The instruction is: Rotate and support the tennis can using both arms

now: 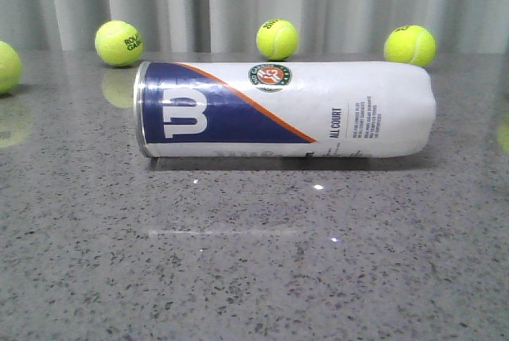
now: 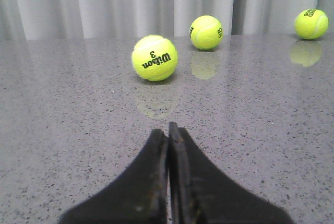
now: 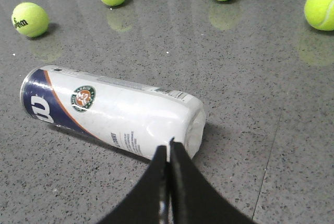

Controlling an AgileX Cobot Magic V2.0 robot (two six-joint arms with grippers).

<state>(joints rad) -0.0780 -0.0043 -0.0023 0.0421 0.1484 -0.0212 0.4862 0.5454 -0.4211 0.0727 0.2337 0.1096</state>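
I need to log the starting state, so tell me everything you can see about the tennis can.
The tennis can is a long cylinder lying on its side on the grey speckled table, silver-rimmed end toward the robot's left. Its wrap is white with a navy Wilson panel, an orange stripe and a round Roland Garros logo. Only the table touches it; the right gripper, fingers together, is near its white end, contact unclear.

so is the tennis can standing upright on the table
No, the tennis can lies on its side on the table, silver rim toward the left in the front view.
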